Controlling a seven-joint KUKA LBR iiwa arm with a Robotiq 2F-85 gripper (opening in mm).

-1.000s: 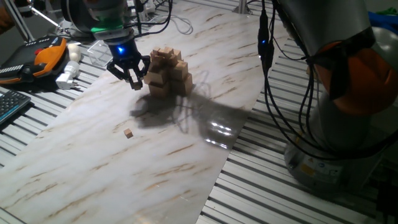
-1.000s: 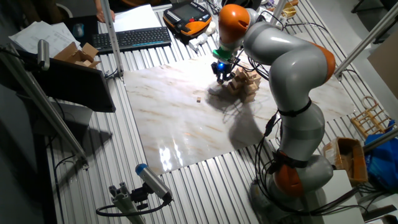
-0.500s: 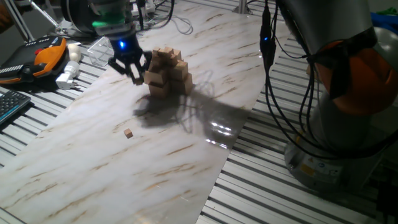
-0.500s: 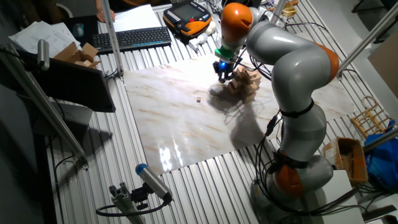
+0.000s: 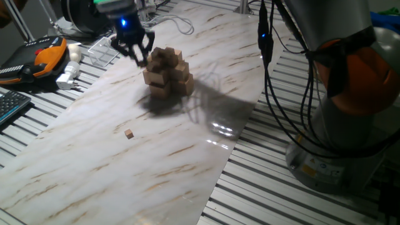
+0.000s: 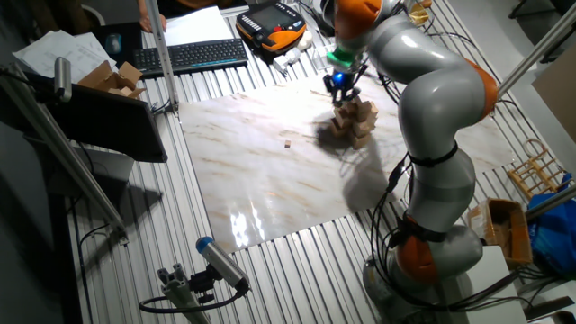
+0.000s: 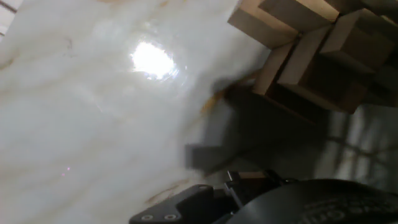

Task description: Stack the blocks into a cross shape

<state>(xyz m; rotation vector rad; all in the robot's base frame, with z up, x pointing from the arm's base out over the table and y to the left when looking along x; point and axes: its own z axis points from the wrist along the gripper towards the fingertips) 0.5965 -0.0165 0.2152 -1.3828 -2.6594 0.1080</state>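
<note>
The cross shape (image 5: 167,72) is sitting on the marble board (image 5: 94,169), toward its far end. The gripper (image 5: 135,53) is hanging just beside the pile's upper tiers, on the keyboard (image 6: 193,56) side. One block (image 5: 129,134) is lying alone, well apart, nearer mid-board.

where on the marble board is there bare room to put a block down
Most of the marble board is bare: the whole near stretch between the lone tiny block and the glare patch, and the far right end. It is crowded only around the cross shape, where the pincer hangs.
</note>
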